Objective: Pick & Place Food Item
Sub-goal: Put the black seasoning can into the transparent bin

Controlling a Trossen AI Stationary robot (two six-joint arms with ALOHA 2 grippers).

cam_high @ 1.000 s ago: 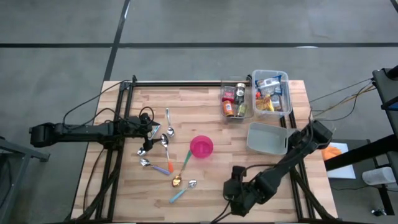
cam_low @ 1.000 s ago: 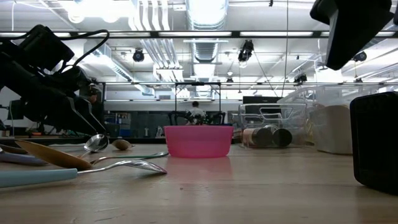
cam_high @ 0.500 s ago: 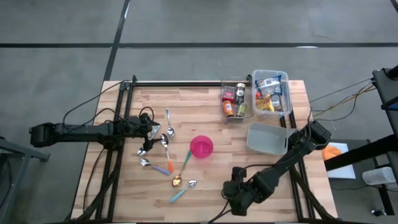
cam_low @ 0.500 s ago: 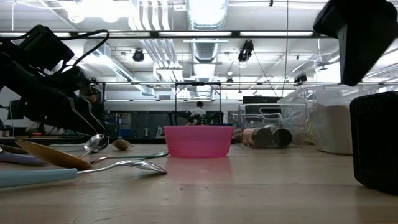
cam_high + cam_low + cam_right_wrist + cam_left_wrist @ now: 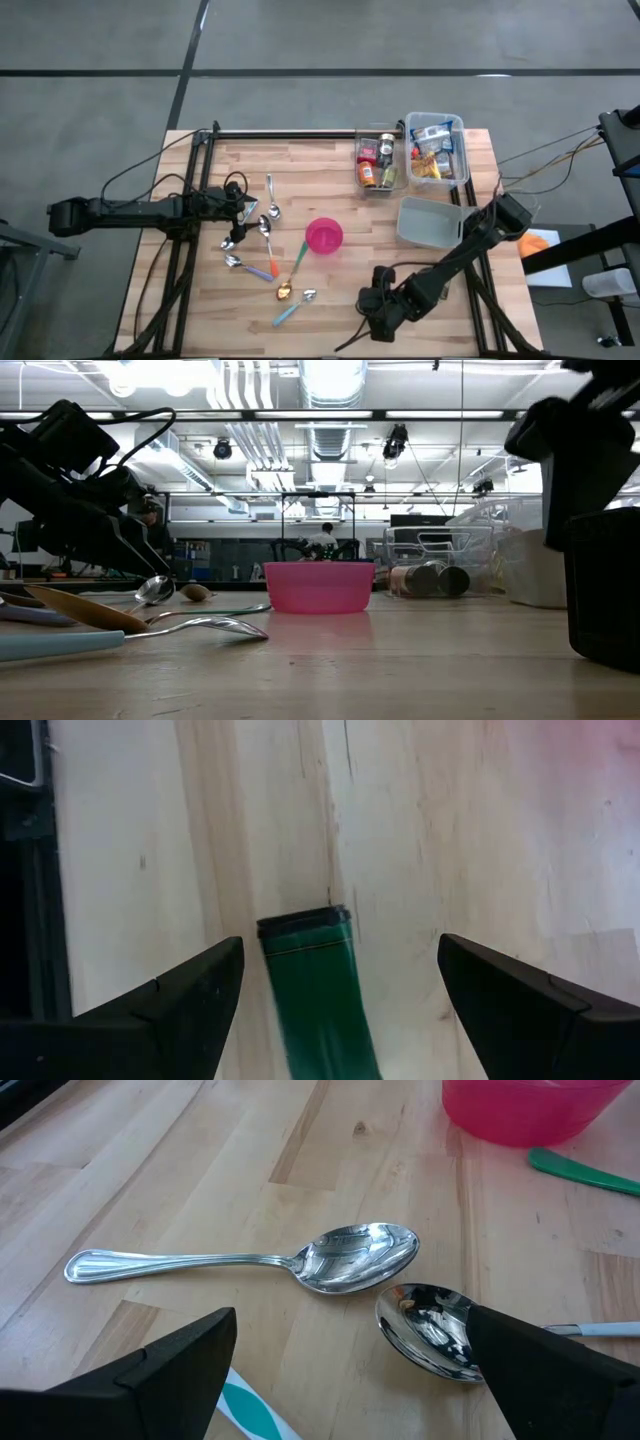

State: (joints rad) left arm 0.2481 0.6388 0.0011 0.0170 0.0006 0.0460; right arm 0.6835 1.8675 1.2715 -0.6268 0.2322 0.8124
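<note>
Two black, cable-draped arms (image 5: 130, 212)

One round pink plastic bowl (image 5: 323, 236) stands on the wooden tabletop (image 5: 330, 185). Six spoons (image 5: 271, 196) can be counted, scattered by the left fingers (image 5: 170, 1370); one is plain metal and five have coloured handles. The white-and-teal handle of one lies between those fingers. There are three plastic tubs (image 5: 430, 222): one empty, one with small jars, one with food packets; the jars and packets are too small to count. One flat dark green packet (image 5: 315, 990) lies between the right fingers (image 5: 180, 990).
</note>
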